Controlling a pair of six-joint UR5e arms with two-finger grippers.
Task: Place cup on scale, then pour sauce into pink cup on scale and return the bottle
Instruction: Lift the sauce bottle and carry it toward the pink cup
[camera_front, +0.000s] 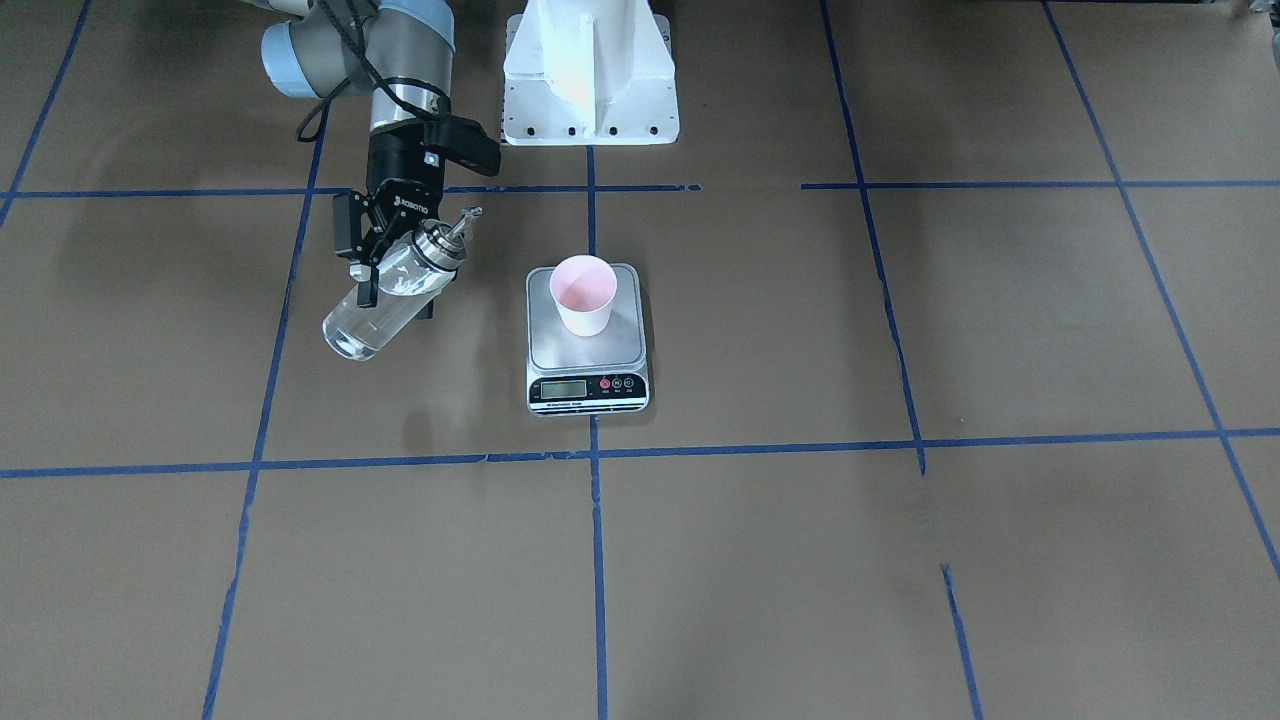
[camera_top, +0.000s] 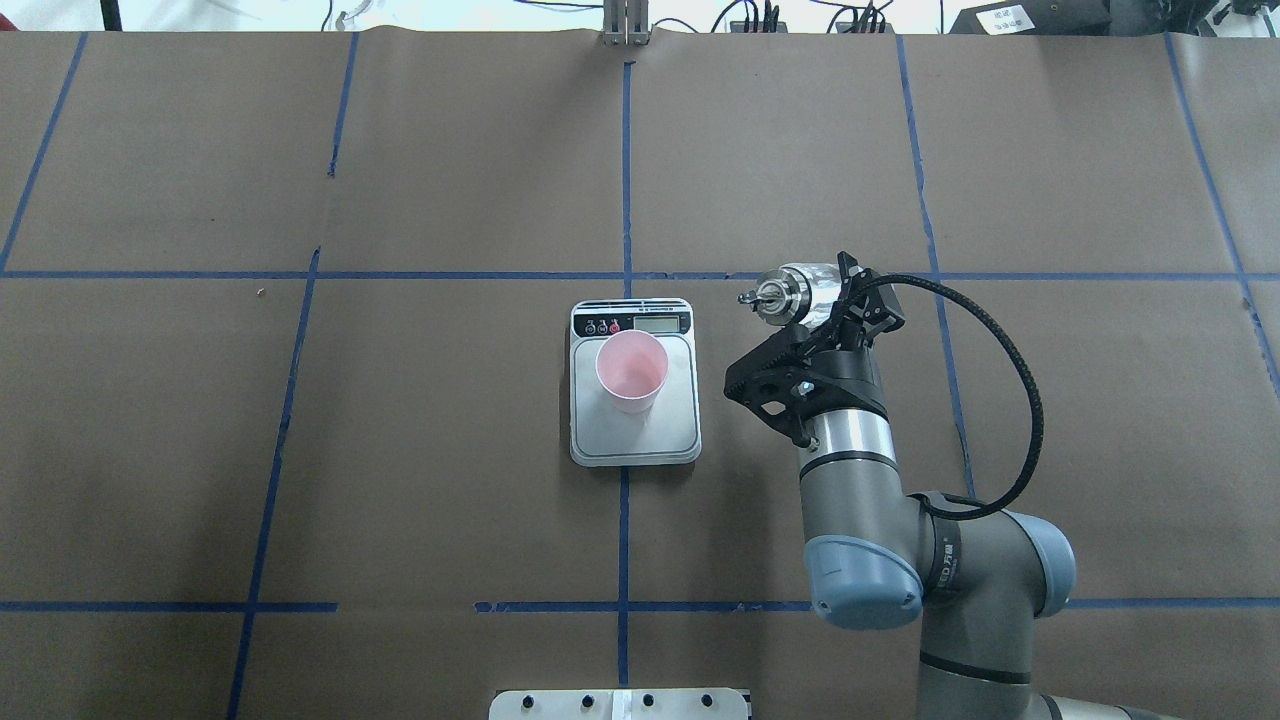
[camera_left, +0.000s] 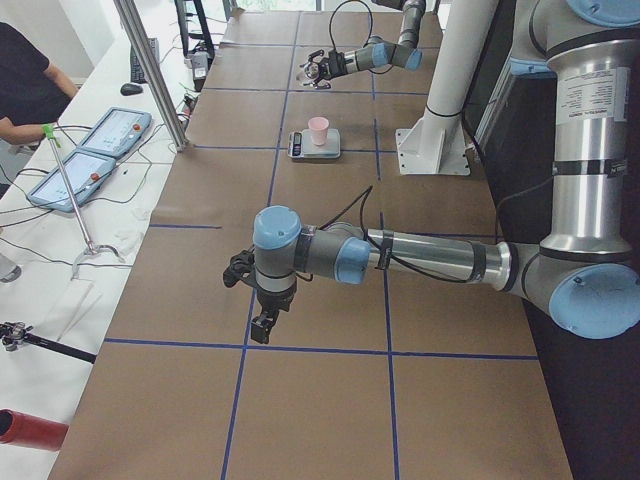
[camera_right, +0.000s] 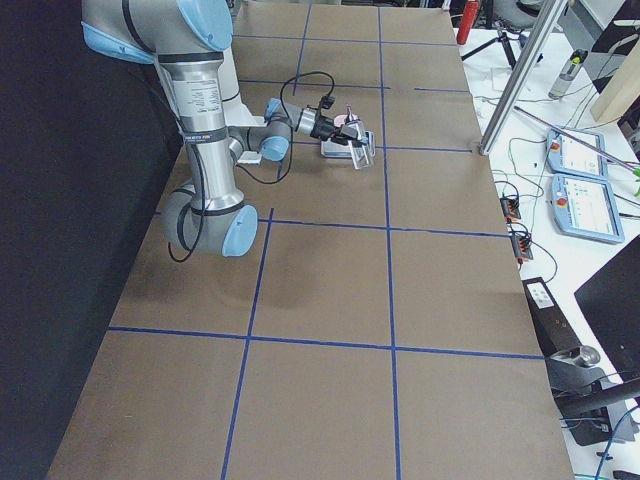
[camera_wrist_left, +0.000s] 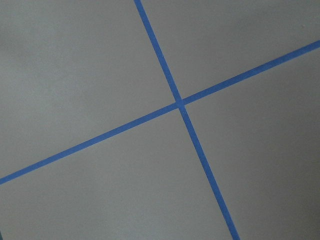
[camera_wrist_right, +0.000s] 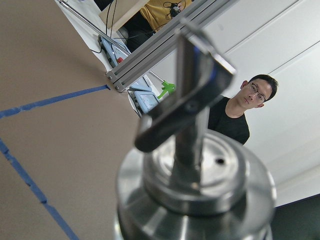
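The bottle (camera_front: 375, 310) is clenched in the right tool (camera_front: 398, 283), raised off the desk (camera_front: 800, 560) beside the scale (camera_front: 590, 352). Tipped here, sauce (camera_front: 348, 338) would likely be spilled short of the cup (camera_front: 583, 292) standing on the scale. The bottle's long axis is slanted, spout up toward the scale. Farther off, the left tool (camera_left: 262, 322) is empty; whether it is open or closed cannot be told.

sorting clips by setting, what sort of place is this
Probably a robotics lab test bench: a paper-covered table gridded with blue tape, two robot arms, and teach pendants on a side bench.
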